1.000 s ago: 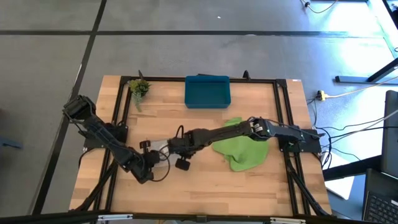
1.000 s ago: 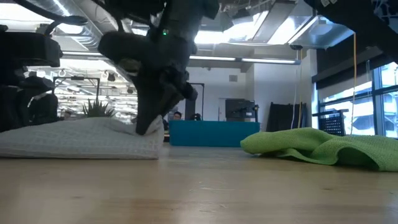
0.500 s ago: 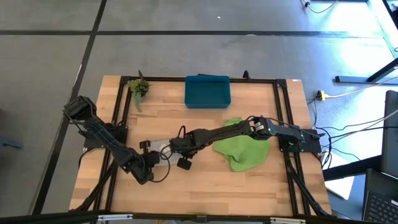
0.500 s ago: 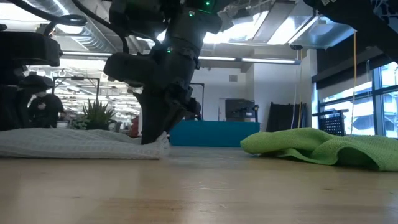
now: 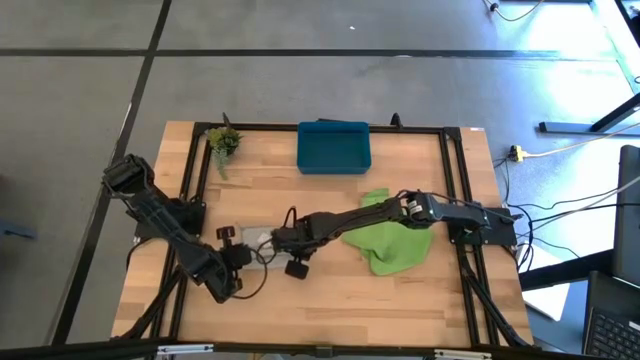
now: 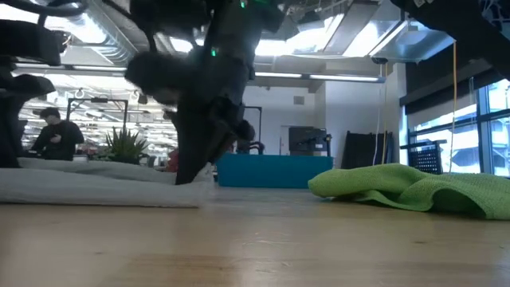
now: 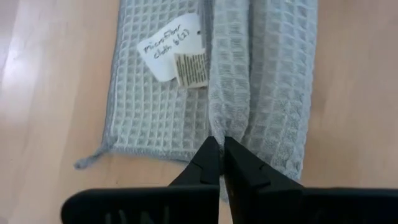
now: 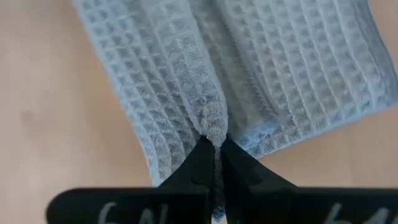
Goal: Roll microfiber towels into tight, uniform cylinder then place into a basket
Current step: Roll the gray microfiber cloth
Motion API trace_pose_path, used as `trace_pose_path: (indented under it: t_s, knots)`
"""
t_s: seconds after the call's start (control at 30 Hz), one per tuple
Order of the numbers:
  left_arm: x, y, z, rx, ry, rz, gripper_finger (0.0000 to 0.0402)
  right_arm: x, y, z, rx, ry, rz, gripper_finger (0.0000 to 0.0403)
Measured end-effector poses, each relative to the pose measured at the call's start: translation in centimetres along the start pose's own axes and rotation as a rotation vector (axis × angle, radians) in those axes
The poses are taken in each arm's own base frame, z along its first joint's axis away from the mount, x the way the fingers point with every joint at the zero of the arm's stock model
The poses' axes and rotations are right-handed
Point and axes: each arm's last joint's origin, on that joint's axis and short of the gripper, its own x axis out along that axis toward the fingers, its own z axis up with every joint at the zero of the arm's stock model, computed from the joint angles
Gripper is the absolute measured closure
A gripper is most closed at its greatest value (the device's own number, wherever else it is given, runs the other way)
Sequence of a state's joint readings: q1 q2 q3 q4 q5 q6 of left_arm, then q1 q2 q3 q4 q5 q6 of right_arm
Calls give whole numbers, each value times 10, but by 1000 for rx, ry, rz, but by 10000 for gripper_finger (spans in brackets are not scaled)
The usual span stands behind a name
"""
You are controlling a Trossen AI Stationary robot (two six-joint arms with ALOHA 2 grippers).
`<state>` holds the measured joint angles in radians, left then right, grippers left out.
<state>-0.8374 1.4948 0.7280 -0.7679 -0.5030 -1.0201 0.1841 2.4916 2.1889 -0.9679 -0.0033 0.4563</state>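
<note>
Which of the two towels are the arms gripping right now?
The light grey towel, pinched by the left gripper and the right gripper. The lime green towel lies crumpled and untouched beside it.

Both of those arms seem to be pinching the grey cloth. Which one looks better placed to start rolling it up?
Neither clearly, I'd guess they roll together. The left gripper and the right gripper each have jaws shut on a fold of the grey towel, at opposite ends. The green towel lies untouched under the right arm.
</note>
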Motion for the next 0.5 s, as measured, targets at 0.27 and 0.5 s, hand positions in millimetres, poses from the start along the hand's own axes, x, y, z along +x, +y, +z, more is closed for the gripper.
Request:
trace_pose_path:
  t_s: [0.27, 0.5]
  knots:
    - [-5, -4, -9, -42, 59, -39, 401, -7, 14, 0, -6, 30, 148, 392]
    - [-6, -4, -10, -22, 67, -36, 401, -7, 23, 1, -53, -13, 193, 390]
